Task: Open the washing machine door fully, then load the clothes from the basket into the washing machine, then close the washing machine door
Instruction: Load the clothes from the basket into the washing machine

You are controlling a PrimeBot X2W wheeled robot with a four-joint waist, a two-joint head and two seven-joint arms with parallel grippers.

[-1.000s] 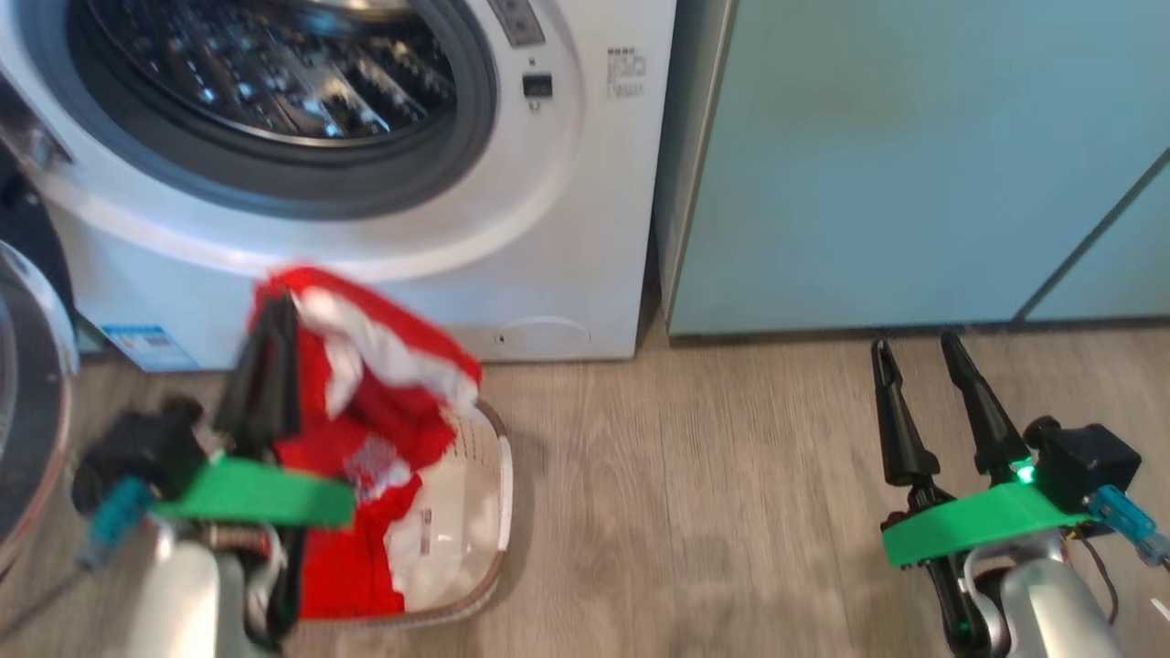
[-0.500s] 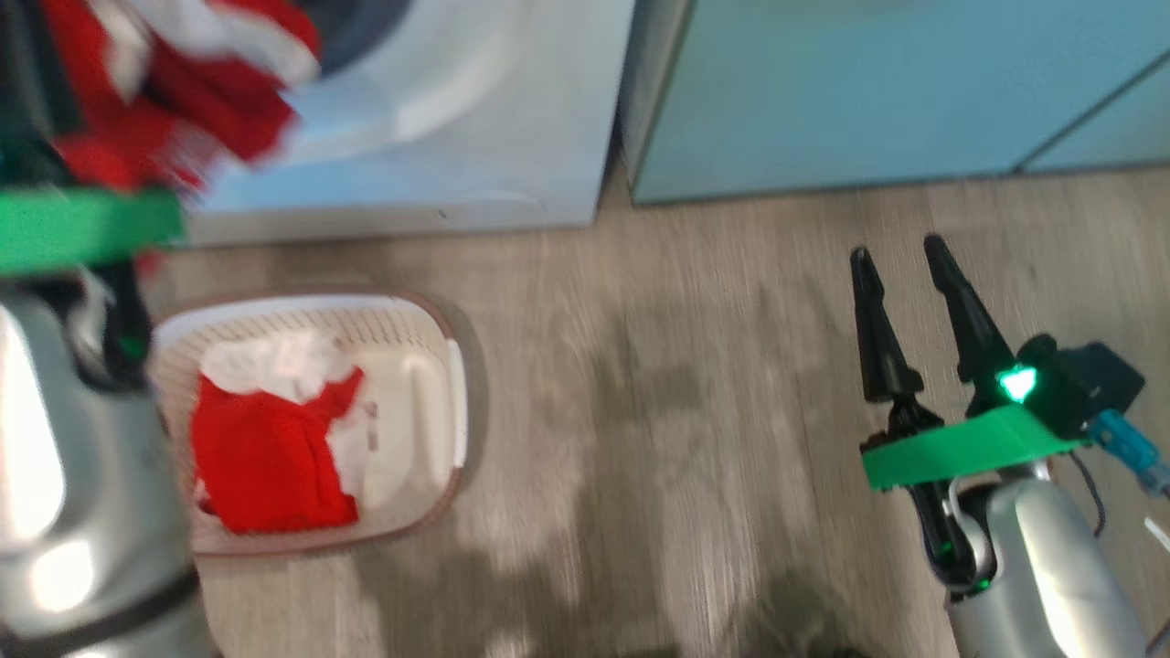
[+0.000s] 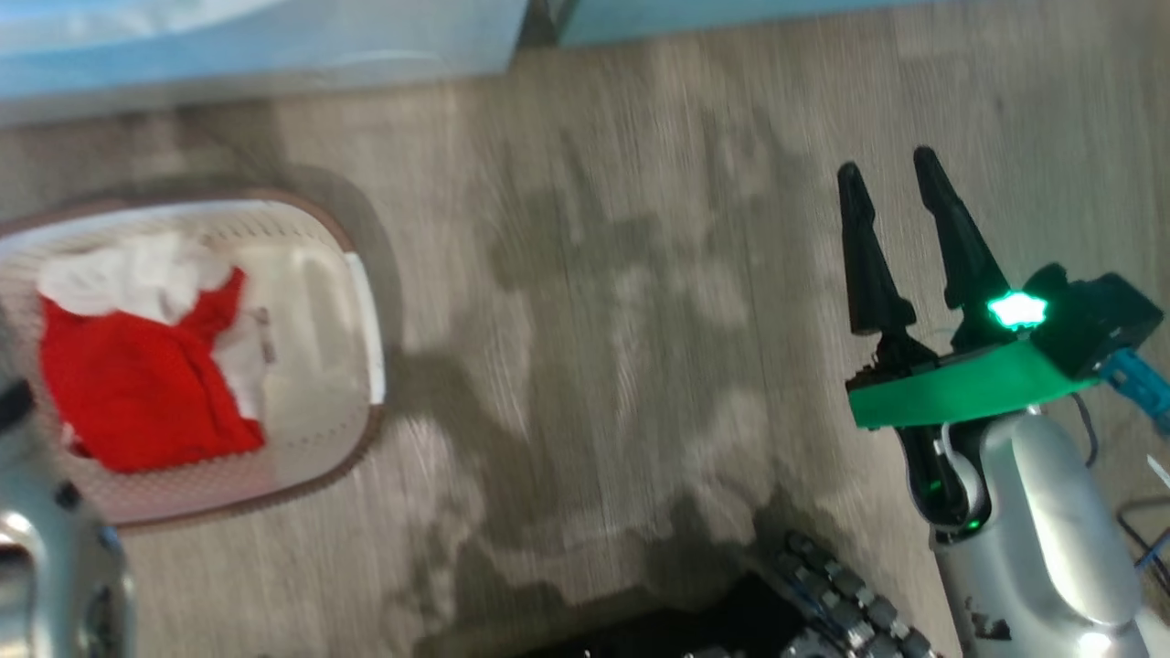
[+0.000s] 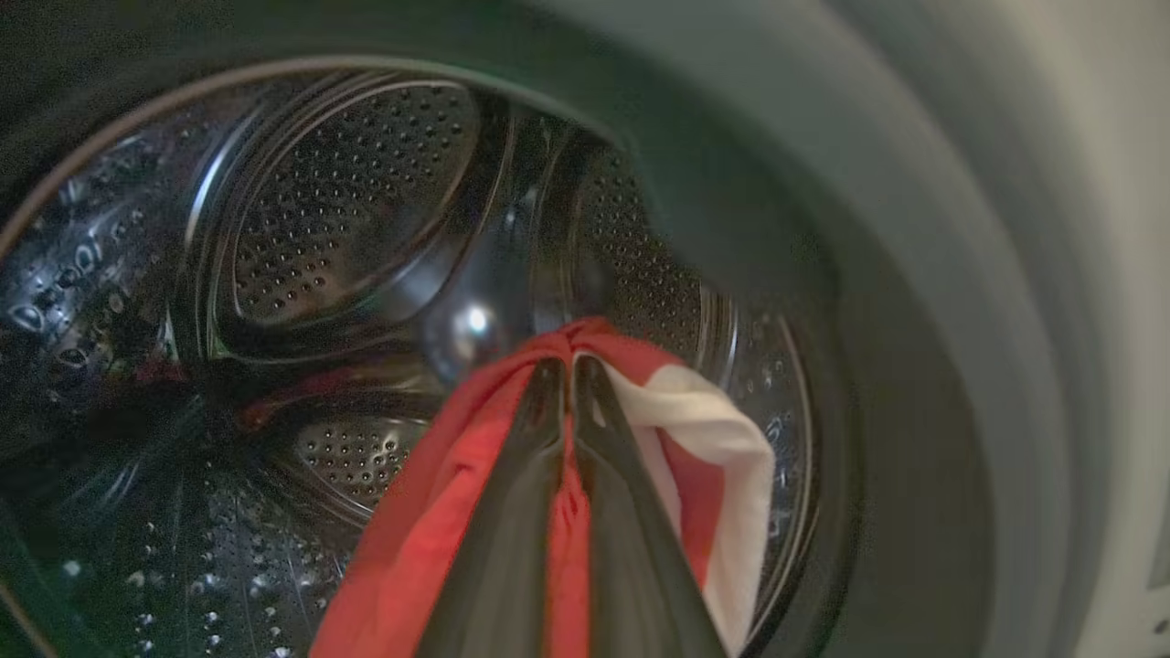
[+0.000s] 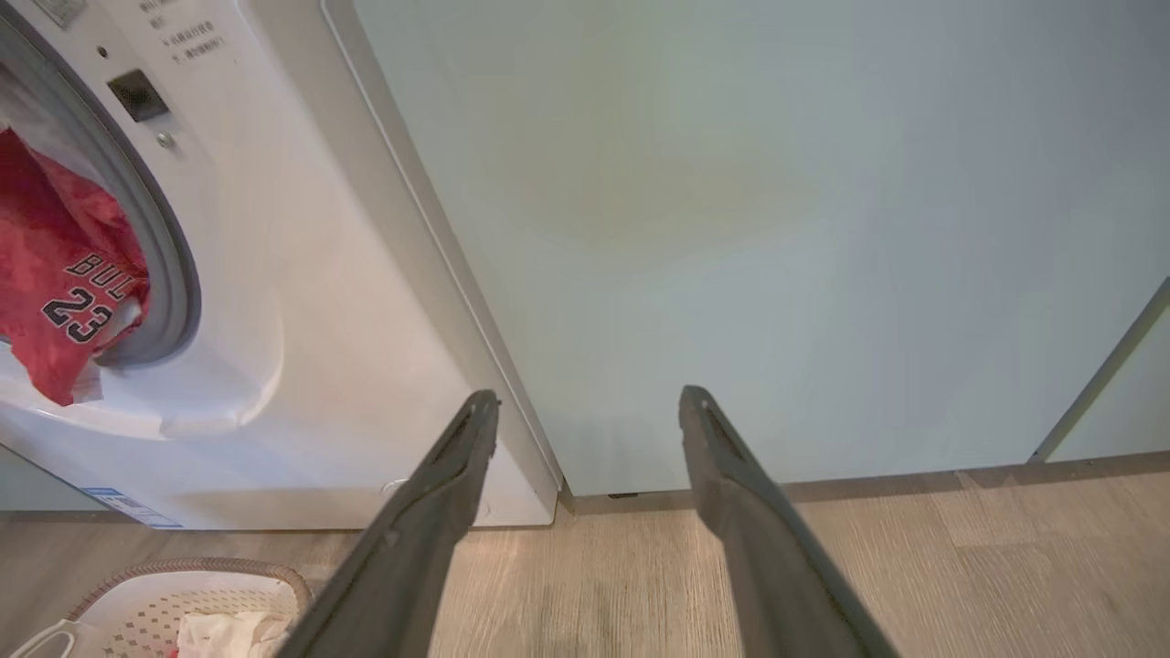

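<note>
**Left fingers** (image 4: 548, 393): I am holding them pressed together on a fold of the clothes (image 4: 402, 567). The fold is red fabric with a white part, and it is draping down both sides of the fingers. The tips are pointing into the steel drum (image 4: 347, 201) of the washer (image 5: 274, 274). The grey seal (image 4: 896, 411) is curving past on the right of the left wrist view.

**Right fingers** (image 3: 857, 210): I am holding them spread wide, and they are gripping nothing. In the head view they are hanging over the bare wooden floor (image 3: 594, 320), well apart from the basket (image 3: 311, 384). In the right wrist view they are pointing toward the foot of a pale teal cabinet (image 5: 731, 228) standing just beside the washer.

**Clothes, location:**
- In the right wrist view a jersey (image 5: 64, 274) is hanging in the washer's round opening. It is red, is showing the number 23, and is overlapping the lower edge of the seal.
- A red garment (image 3: 137, 393) is lying in the left part of the basket, with white cloth touching its upper edge.

**Basket:** it is standing on the floor in front of the washer — the right part of its base is showing bare.
</note>
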